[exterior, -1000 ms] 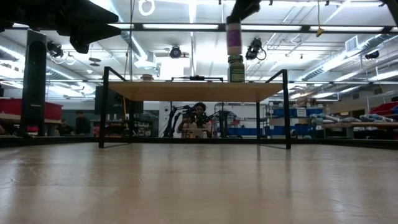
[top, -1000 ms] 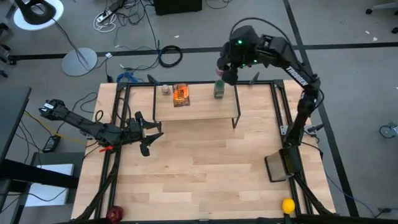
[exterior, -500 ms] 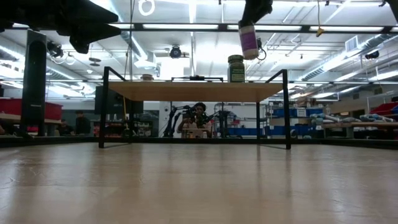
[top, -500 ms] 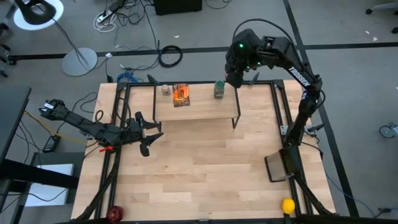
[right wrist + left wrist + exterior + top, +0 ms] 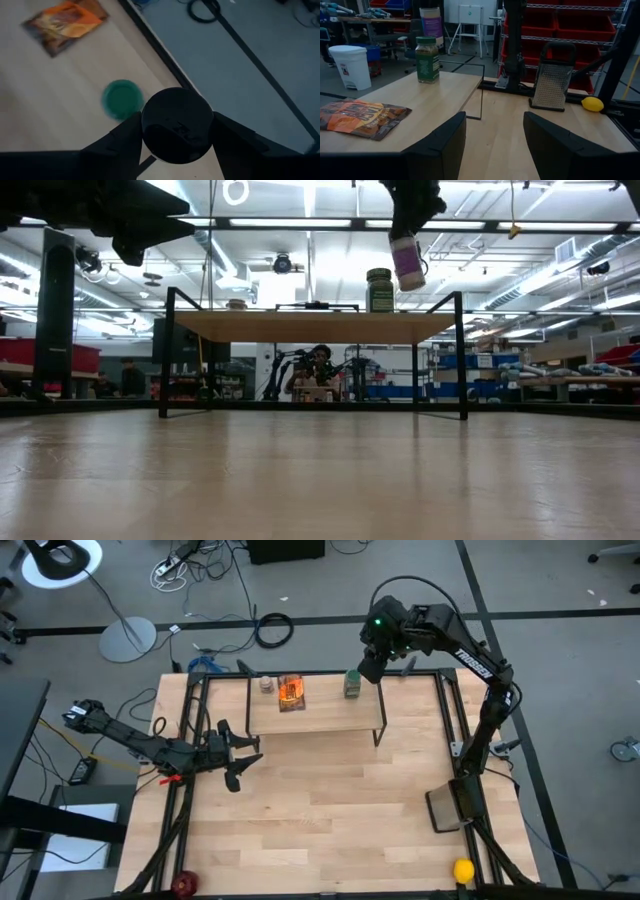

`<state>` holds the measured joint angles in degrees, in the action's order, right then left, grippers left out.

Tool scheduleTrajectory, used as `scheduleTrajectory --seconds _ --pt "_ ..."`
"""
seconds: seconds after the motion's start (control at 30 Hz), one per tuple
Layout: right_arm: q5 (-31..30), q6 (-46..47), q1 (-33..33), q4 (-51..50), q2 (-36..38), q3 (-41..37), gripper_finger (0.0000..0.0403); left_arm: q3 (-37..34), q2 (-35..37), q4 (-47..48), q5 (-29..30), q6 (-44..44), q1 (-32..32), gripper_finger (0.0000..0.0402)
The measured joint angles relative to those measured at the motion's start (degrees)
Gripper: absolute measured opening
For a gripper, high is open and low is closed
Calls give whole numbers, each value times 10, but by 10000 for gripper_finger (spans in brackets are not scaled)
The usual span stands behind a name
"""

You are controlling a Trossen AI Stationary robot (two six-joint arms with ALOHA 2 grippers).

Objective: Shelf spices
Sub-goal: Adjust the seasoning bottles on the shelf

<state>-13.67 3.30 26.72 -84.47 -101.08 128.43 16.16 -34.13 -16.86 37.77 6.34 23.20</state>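
Above the shelf's (image 5: 330, 705) right end, the right gripper (image 5: 371, 668) clamps the tilted purple-labelled jar (image 5: 406, 262) beside the standing green-lidded jar (image 5: 379, 290); the left gripper (image 5: 237, 757), fingers apart, waits over the table (image 5: 330, 830).

Bright ceiling strip lights (image 5: 300, 223) glare in the low view, leaving the shelf (image 5: 310, 326) underside shaded and the near table (image 5: 320, 480) soft with blur. The right wrist view is dim and smeared, the green-lidded jar (image 5: 122, 99) fuzzy. The high view is evenly lit and sharp.
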Motion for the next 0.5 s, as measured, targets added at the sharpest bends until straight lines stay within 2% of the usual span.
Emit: scheduleTrajectory --seconds 0.5 --pt "-35 77 -15 72 0 -109 203 0 0 -1 -5 0 0 202"
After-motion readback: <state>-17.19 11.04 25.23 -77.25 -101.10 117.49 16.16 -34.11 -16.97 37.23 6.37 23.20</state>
